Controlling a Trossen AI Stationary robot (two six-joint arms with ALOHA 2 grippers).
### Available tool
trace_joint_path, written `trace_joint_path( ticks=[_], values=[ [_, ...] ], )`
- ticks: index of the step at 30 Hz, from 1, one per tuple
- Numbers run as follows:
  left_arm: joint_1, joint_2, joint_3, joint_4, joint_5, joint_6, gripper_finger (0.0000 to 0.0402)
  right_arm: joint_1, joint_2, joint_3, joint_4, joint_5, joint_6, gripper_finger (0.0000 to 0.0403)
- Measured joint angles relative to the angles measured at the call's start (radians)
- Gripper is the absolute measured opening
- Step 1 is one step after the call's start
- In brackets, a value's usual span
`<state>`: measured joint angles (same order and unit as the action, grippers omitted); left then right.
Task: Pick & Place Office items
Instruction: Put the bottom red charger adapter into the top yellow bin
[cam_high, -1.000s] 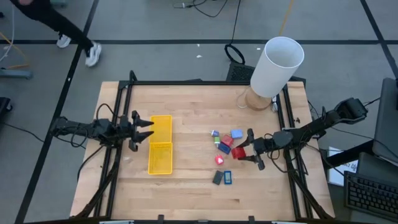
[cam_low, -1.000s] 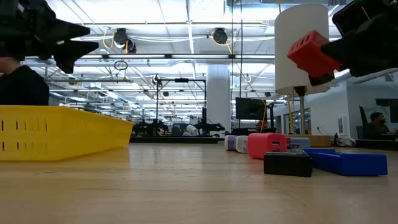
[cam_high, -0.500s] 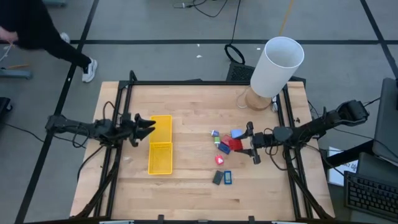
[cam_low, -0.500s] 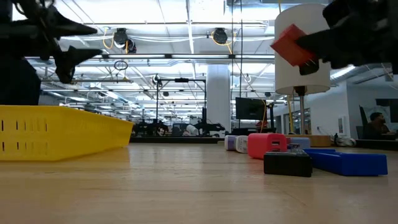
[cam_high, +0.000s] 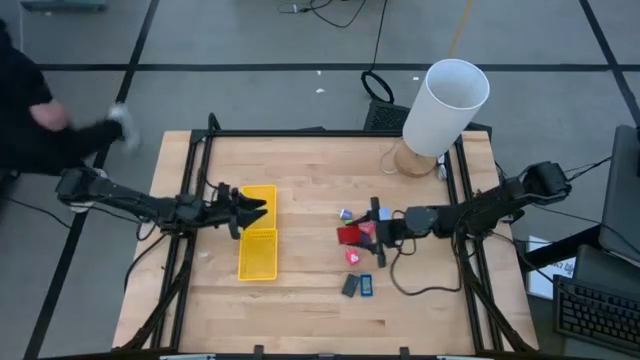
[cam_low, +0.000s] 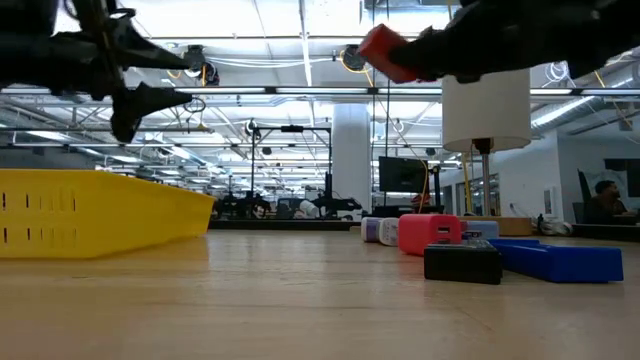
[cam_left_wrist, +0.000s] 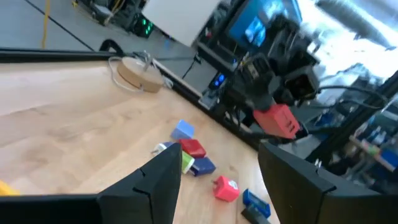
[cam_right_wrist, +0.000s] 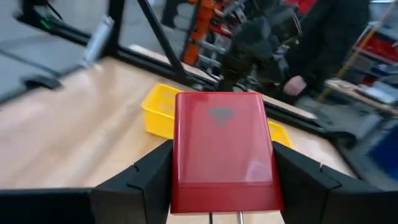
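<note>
The red block (cam_high: 350, 236) is up in the air over the table (cam_high: 310, 170), pinched in the right gripper (cam_high: 366, 234) above eight small pieces (cam_high: 357, 270), while the left gripper (cam_high: 256, 208) hangs half open and empty over the one yellow tray (cam_high: 258, 250).

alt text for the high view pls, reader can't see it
The right gripper holds a red block in the air over the small office items scattered on the wooden table. The left gripper hovers open over a yellow tray; a white cylinder stands at the far right corner.
</note>
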<state>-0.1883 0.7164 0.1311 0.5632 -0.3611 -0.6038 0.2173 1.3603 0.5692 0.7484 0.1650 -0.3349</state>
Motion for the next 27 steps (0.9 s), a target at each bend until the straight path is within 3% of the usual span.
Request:
trace_joint_path(
  ticks=[7, 13, 22, 27],
  values=[
    [-0.011, 0.278, 0.236, -0.074, 0.031, 0.098, 0.028, -0.008, 0.064, 0.082, -0.008, 0.204, -0.252, 0.0213],
    [-0.011, 0.496, 0.436, -0.083, 0.042, 0.105, 0.0322, -0.007, 0.101, 0.118, -0.005, 0.318, -0.417, 0.0213],
    [-0.004, 0.762, 0.682, -0.087, 0.001, 0.192, 0.0324, 0.025, 0.115, 0.119, 0.042, 0.437, -0.566, 0.0213],
    [0.016, 0.838, 0.768, -0.089, -0.035, 0.202, 0.0314, 0.057, 0.115, 0.119, 0.105, 0.436, -0.635, 0.0213]
  ],
)
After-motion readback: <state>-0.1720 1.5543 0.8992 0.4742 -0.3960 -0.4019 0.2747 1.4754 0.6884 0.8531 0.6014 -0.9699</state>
